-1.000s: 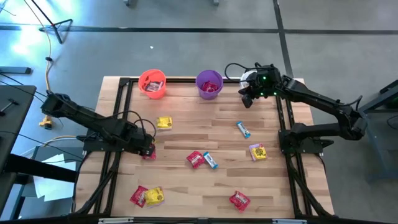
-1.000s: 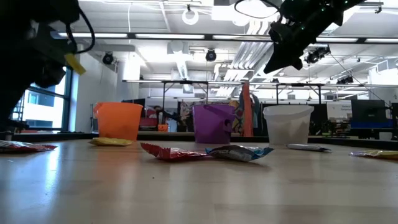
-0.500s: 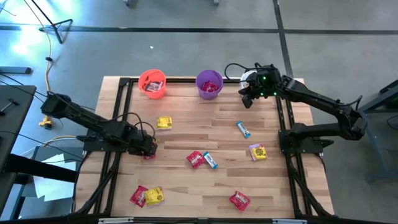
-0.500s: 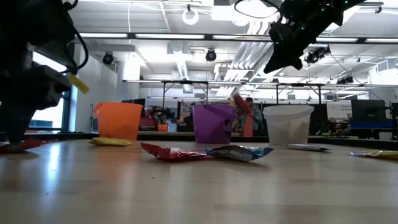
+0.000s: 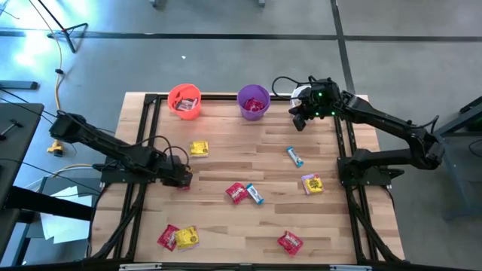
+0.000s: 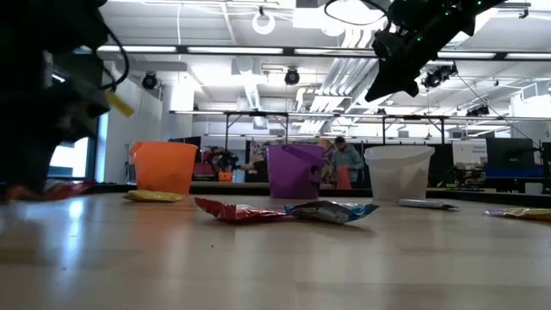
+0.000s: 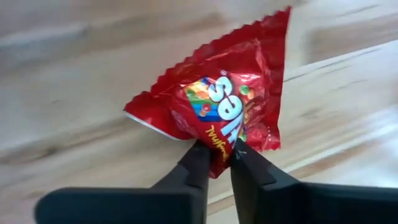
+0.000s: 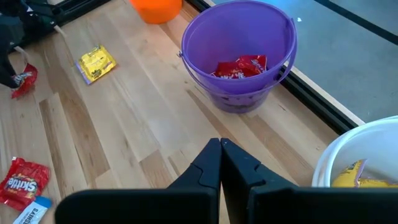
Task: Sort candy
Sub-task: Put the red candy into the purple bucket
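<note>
My left gripper (image 5: 182,180) is low at the table's left side, shut on a red candy packet (image 7: 217,106), which also shows in the low view (image 6: 56,189). My right gripper (image 5: 299,120) is shut and empty, high above the table's far right, beside the white cup (image 8: 367,162). An orange cup (image 5: 184,101) and a purple cup (image 5: 254,102) stand at the far edge, with red packets inside the purple one (image 8: 239,67). Other candy lies flat on the table: a yellow packet (image 5: 199,148), a blue bar (image 5: 294,156), a red packet (image 5: 237,193). My left gripper pinches the red packet between its two fingers at one corner. The rest of the packet stands out past the fingertips, crumpled. It is just above the wood; I cannot tell whether it is wholly clear.
More candy lies near the front: a red and a yellow packet (image 5: 177,238) at the left, a red packet (image 5: 290,242) at the right, a yellow packet (image 5: 312,183) and a blue bar (image 5: 256,194) mid-table. A black frame (image 5: 143,143) runs around the table.
My left gripper has come down onto the red packet at the table's left, taken hold of it and shifted slightly toward the right edge. The packet, flat on the table before, is now raised a little.
</note>
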Motion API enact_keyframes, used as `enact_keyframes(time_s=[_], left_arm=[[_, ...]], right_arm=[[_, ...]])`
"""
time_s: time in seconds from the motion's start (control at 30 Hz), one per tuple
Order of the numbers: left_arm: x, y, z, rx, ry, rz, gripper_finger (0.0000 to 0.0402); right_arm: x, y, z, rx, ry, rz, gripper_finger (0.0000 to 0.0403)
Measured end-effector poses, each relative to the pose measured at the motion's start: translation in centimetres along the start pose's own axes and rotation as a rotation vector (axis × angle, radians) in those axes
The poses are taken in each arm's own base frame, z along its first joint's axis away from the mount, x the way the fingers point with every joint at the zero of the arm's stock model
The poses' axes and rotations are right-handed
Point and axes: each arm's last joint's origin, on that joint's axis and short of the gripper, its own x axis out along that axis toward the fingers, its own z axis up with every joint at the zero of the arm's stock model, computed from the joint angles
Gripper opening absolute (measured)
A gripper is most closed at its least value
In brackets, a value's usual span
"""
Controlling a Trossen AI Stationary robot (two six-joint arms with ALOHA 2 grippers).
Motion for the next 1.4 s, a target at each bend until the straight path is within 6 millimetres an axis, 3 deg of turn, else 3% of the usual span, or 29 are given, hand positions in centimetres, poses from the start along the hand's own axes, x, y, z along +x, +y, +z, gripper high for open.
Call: enact_keyframes(time_s=[0.23,0.43,0.67,1.07,1.27,1.4], left_arm=[[-2.7,-3.4,0.9,0.053,-0.179,-0.138,0.0009],[-6.2,-6.4,3.4,0.094,-0.358,-0.242,0.0009],[-10.0,-9.0,9.5,0.178,-0.609,-0.275,0.0008],[-12.9,-13.4,21.5,0.378,-0.810,-0.382,0.0008],[-12.5,-16.9,26.0,0.509,-0.769,-0.403,0.0008],[-10.6,-18.5,28.3,0.546,-0.712,-0.362,0.0008]], right_arm=[[0.0,0.0,0.0,-0.003,0.000,0.000,0.0000],[0.0,0.0,0.0,-0.007,0.000,0.000,0.0000],[0.0,0.0,0.0,-0.001,0.000,0.000,0.0000],[0.0,0.0,0.0,0.000,-0.002,-0.001,0.0000],[0.0,0.0,0.0,0.000,-0.002,-0.001,0.0000],[0.0,0.0,0.0,0.000,-0.002,-0.001,0.0000]])
